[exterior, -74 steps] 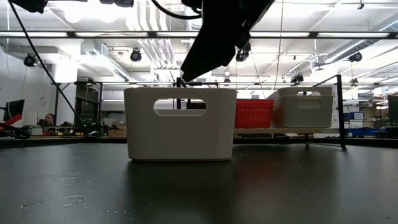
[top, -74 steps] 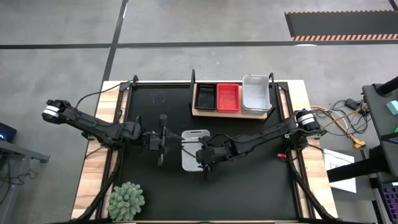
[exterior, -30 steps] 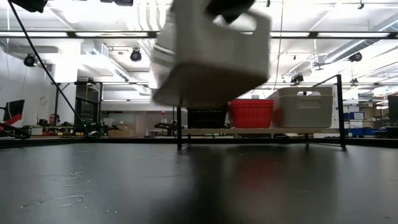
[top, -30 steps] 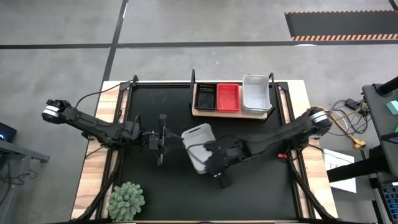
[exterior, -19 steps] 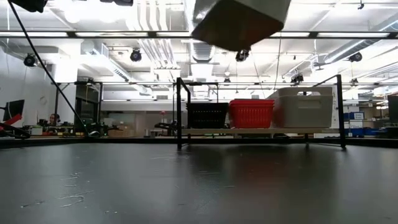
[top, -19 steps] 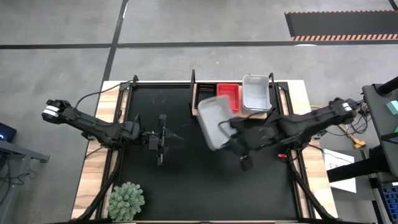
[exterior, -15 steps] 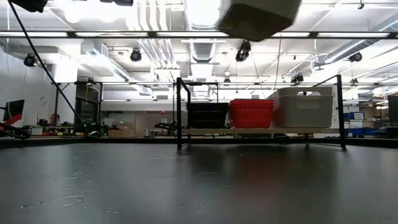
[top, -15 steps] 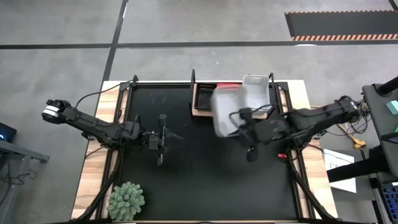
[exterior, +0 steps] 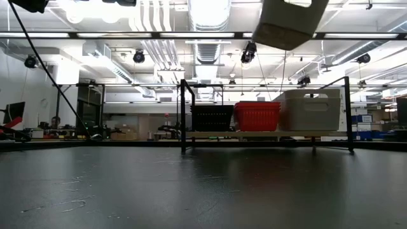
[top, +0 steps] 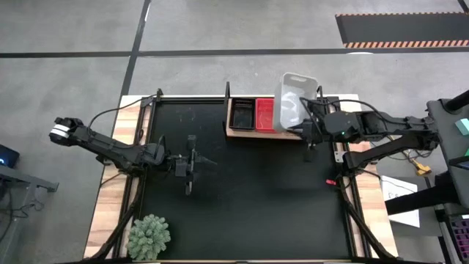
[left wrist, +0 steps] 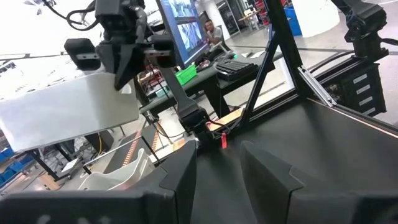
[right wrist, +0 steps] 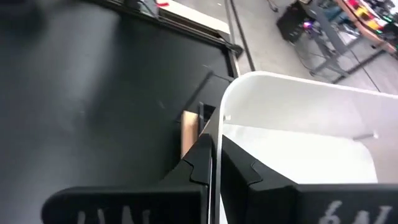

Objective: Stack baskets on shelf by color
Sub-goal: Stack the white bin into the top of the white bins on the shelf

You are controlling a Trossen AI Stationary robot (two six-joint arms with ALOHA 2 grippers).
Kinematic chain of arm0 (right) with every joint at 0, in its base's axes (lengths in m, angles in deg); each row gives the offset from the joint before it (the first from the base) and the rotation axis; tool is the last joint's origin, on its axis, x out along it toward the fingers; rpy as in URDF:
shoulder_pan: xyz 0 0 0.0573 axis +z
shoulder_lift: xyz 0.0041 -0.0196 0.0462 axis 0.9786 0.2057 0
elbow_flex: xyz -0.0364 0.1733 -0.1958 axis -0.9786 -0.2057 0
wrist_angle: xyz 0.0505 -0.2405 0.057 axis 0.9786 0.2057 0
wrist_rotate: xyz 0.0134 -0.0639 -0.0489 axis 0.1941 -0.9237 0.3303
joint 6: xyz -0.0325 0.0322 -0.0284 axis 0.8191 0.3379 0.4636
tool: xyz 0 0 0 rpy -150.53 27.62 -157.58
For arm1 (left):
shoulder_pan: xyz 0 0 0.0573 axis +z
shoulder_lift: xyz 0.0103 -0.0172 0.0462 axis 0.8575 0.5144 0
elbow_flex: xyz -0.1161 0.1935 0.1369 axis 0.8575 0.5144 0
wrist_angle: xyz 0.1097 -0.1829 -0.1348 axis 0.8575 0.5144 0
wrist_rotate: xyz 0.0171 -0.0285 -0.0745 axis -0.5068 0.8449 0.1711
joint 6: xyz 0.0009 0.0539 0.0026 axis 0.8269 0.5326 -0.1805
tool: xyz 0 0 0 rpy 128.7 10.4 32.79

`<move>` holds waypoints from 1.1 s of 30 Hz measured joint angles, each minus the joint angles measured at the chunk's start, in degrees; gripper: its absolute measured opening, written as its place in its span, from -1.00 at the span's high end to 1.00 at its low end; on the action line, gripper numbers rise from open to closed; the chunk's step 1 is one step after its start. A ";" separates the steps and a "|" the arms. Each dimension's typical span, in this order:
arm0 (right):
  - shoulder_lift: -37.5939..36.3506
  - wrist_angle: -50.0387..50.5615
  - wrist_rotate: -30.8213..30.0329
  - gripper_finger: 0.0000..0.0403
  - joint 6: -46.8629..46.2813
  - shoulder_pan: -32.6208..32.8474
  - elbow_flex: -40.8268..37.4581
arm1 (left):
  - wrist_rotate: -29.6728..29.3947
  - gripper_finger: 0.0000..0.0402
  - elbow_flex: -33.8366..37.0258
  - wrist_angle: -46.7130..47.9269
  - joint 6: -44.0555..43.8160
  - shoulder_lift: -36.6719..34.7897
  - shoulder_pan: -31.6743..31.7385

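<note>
**High view: white basket held aloft over the shelf's right end**

High view, nearest first: a spiky green plant [top: 149, 236] sits at the near left corner of the black mat [top: 242, 205]. The left gripper [top: 192, 166] waits high over the mat's left half, fingers parted, holding nothing. Farther back, the right gripper [top: 308, 126] is clamped tight on the wall of a translucent white basket [top: 295, 102], tilted, apparently empty. It hangs over the right end of the wooden shelf [top: 242, 132], above another white basket [exterior: 310, 109]. On the shelf beside it stand a red slotted basket [top: 264, 114] and a black slotted basket [top: 242, 112]; their contents are hard to judge. No readable writing shows.
</note>
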 joint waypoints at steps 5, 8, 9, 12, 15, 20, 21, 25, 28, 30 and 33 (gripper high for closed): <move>-2.98 0.31 0.59 0.96 0.50 -4.34 -1.98 | 0.01 0.46 0.01 -0.01 0.00 0.00 0.00; -4.12 0.25 1.03 0.96 1.93 -6.52 -2.87 | 0.01 0.46 0.01 0.01 0.01 0.00 0.00; -4.32 0.28 1.68 0.96 2.17 -7.29 -3.16 | 0.01 0.46 0.01 0.01 0.02 0.00 0.00; -4.53 0.68 5.63 0.96 2.27 -9.90 -3.83 | 0.01 0.46 0.01 -0.01 0.02 0.00 0.00; -4.57 2.42 9.59 0.96 2.40 -12.57 -4.49 | 0.00 0.46 0.01 -0.01 0.02 0.00 0.00; -4.75 2.64 10.39 0.96 4.44 -17.03 -5.63 | 0.01 0.46 0.01 0.01 0.02 0.00 0.00; -4.75 2.61 11.27 0.96 4.46 -18.02 -5.77 | -0.01 0.46 0.01 0.01 0.02 0.00 0.00; -4.69 2.72 16.14 0.96 4.99 -22.33 -6.99 | 0.01 0.46 0.01 0.02 0.02 0.00 -0.01; -4.68 3.26 20.64 0.96 6.69 -25.99 -8.34 | 0.00 0.46 0.03 0.02 0.02 0.00 0.00; -4.68 4.11 24.78 0.96 9.46 -28.69 -9.08 | 0.01 0.46 0.08 0.01 0.02 0.00 0.00; -4.54 4.77 29.85 0.96 13.55 -32.87 -9.62 | 0.00 0.46 0.13 0.03 0.02 0.00 -0.01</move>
